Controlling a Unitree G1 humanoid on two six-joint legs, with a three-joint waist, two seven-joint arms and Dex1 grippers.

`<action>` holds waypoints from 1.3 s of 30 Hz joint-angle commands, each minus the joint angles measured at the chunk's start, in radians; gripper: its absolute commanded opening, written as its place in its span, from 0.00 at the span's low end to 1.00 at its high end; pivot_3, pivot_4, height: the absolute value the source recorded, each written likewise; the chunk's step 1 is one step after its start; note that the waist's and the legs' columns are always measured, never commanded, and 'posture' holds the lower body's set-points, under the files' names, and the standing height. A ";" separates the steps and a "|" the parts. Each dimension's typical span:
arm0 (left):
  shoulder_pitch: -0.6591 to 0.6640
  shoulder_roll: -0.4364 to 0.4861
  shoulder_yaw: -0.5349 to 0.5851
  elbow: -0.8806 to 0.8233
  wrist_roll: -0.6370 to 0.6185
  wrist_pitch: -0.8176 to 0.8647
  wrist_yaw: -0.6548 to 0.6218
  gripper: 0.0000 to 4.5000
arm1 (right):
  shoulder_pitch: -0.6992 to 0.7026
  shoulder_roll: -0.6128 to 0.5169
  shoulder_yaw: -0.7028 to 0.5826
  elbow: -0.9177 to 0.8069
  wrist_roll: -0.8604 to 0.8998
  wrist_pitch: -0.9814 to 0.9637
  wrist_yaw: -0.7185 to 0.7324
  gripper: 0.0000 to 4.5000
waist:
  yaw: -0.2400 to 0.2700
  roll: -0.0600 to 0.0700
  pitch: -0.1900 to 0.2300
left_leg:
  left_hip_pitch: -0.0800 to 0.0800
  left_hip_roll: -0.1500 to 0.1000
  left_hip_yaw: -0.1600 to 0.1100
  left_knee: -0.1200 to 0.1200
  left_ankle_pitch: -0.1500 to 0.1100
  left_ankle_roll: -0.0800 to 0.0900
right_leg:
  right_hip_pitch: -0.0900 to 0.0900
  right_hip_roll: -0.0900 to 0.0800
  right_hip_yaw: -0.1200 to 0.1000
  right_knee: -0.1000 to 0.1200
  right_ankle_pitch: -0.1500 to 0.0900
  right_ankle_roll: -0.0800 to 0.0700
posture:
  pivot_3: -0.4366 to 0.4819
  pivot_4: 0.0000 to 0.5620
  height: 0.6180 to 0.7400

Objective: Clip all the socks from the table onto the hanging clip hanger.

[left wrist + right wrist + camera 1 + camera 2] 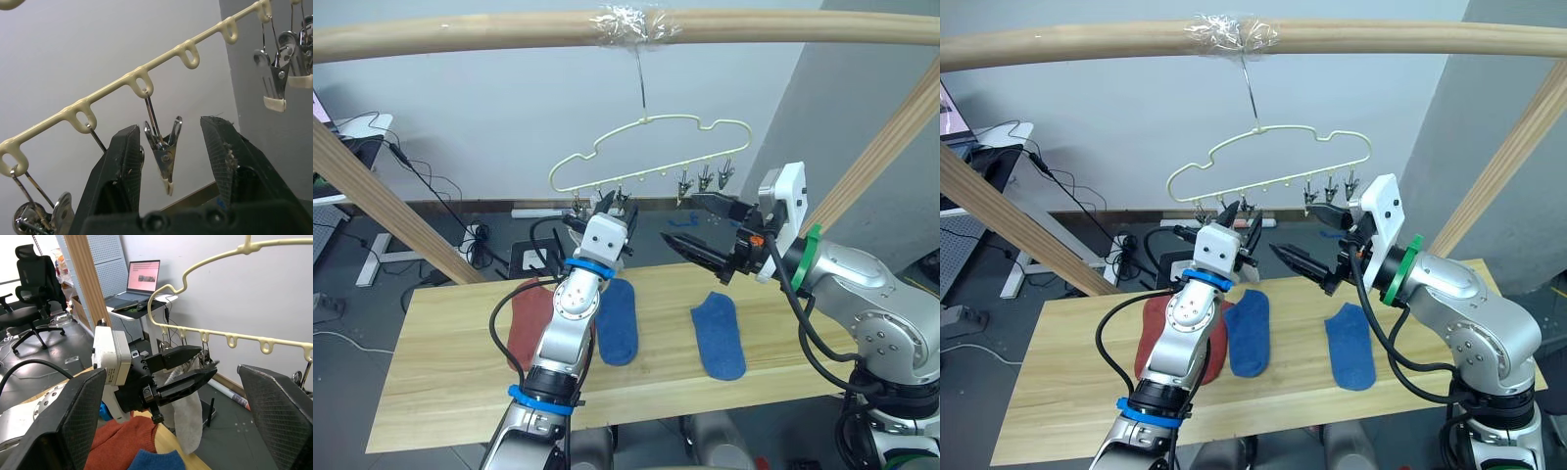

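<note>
The pale yellow-green clip hanger (651,120) hangs by its hook from the taped top beam. My left gripper (614,201) is raised to its lower bar and is open, its fingers (122,161) on either side of an empty metal clip (164,159). In the right wrist view, a light grey sock (188,426) hangs just behind those fingers; what holds it is hidden. My right gripper (680,217) hovers open and empty to the right, below three bunched clips (705,181). On the table (460,392) lie a rust-red sock (527,323) and two blue socks (618,318) (720,335).
A round wooden beam (460,34) runs across the top, with slanted posts at the left (382,196) and right (881,157). Behind the table, cables (480,240) lie on the floor. A desk with a laptop (142,279) and an office chair (34,274) stand further back.
</note>
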State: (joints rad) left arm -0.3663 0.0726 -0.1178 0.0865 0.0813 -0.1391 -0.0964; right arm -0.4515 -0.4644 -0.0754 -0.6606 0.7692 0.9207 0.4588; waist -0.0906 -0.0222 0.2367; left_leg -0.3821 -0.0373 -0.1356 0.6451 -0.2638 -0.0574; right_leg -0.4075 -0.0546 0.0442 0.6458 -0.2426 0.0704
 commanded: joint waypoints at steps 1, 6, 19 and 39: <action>-0.020 -0.007 0.010 -0.011 0.004 -0.018 0.011 0.48 | 0.009 -0.011 -0.003 -0.030 0.016 -0.026 0.004 1.00 | 0.000 0.000 0.001 | 0.000 0.000 0.000 0.000 0.000 0.000 | 0.000 0.000 0.000 0.000 0.000 0.000 | 0.24 0.45 1.00; -0.033 -0.008 0.013 0.001 0.003 -0.016 0.014 0.48 | 0.015 -0.011 -0.001 -0.038 0.018 -0.027 -0.002 1.00 | 0.000 0.000 0.004 | 0.000 0.000 0.000 0.000 0.000 0.000 | 0.000 0.000 0.000 0.000 0.000 0.000 | 0.24 0.45 1.00; -0.041 -0.013 0.002 0.001 0.018 -0.025 0.025 0.48 | 0.006 -0.006 0.008 -0.045 0.034 -0.020 -0.030 1.00 | -0.002 0.000 0.005 | -0.001 0.000 0.000 0.000 0.000 0.000 | 0.000 0.000 0.000 0.000 0.000 0.000 | 0.24 0.46 1.00; -0.041 -0.017 -0.001 -0.004 0.046 -0.032 0.035 0.48 | 0.016 -0.020 0.013 -0.048 0.053 -0.026 -0.046 1.00 | -0.002 0.000 0.008 | -0.001 0.000 0.000 -0.001 0.000 0.000 | -0.001 0.000 0.000 -0.001 -0.001 0.002 | 0.23 0.46 1.00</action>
State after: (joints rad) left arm -0.4002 0.0628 -0.1147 0.1212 0.1225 -0.1426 -0.0675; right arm -0.4383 -0.4757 -0.0560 -0.6635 0.8037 0.9110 0.4127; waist -0.0929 -0.0221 0.2443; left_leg -0.3828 -0.0373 -0.1358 0.6446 -0.2638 -0.0574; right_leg -0.4080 -0.0546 0.0441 0.6451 -0.2441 0.0729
